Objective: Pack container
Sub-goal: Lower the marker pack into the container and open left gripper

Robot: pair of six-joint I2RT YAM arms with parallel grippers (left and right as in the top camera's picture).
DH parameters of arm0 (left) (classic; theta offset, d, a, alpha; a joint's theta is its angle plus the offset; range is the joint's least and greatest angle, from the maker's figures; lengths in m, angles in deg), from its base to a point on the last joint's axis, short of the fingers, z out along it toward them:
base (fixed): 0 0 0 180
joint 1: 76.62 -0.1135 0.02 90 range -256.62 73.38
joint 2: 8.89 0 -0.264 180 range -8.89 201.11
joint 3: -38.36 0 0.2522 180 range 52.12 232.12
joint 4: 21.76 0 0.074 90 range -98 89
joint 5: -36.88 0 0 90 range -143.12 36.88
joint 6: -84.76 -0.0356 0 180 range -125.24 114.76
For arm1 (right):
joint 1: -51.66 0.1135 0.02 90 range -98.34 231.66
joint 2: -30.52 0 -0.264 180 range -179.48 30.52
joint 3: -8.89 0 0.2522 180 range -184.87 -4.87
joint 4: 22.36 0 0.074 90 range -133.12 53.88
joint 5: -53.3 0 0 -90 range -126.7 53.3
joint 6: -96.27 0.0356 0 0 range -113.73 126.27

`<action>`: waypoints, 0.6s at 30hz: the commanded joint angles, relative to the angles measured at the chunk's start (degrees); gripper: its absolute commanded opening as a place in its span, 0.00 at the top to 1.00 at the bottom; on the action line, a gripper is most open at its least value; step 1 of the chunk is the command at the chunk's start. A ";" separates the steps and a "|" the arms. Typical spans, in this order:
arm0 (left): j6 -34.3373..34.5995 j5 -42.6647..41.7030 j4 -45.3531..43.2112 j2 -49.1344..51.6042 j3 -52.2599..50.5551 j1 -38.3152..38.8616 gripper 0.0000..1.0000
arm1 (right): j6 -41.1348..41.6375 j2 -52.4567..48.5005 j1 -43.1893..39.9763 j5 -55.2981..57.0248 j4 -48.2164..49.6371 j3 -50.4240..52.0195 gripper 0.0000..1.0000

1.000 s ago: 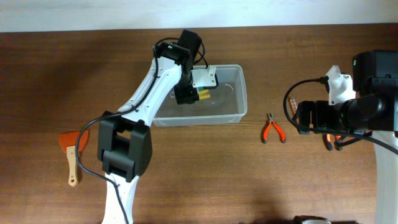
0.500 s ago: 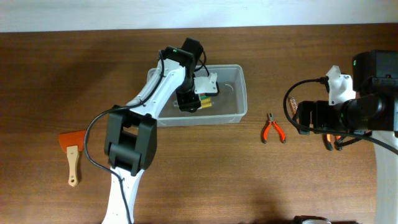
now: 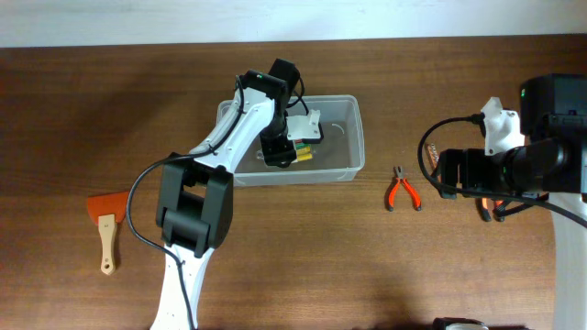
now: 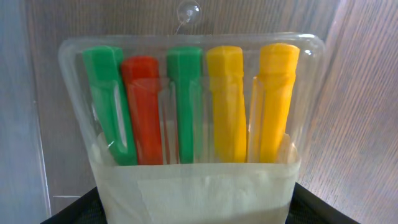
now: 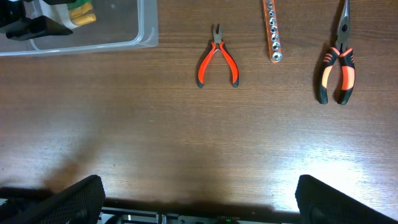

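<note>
Orange blade, pale wooden handle: a scraper (image 3: 106,227) lies flat near the worktop's (image 3: 275,275) left edge, well apart from everything else.

Further right, the left arm reaches over the container (image 3: 359,137), the clear tub sitting toward the far edge, a little left of the middle. The left gripper (image 3: 278,151) is down inside it, clamped on a clear blister pack (image 4: 193,112). From the wrist camera the pack fills the view: five handles side by side, green, red, green, yellow, orange-yellow, with pale tape wrapped round the lower end. Whether the pack touches the tub's floor, I cannot tell.

Just right of the tub, on bare wood, lie small red-handled pliers (image 5: 217,62), jaws pointing to the far edge. Next along, an orange socket rail (image 5: 272,31) runs toward the far edge with a row of metal sockets on it. Beside that, larger pliers (image 5: 337,71) with orange-and-black grips and a long nose, also pointing to the far edge.

Over by the right edge, the right gripper (image 5: 199,186) hovers above open wood with its fingers spread wide apart and nothing between them.
</note>
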 commanded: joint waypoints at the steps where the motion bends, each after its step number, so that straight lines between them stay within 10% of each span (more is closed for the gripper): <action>1: -1.07 -0.98 -0.02 -0.02 0.37 -0.13 0.25 | 0.22 -0.04 -0.33 0.33 0.00 0.00 0.01; 7: -1.07 -0.09 0.09 -0.04 0.37 -0.13 0.07 | 0.22 -0.04 -0.33 0.35 -0.02 0.00 0.01; 18: 3.72 3.61 2.49 -4.35 3.08 -0.76 0.01 | 0.22 -0.04 -0.33 0.35 0.00 0.00 0.01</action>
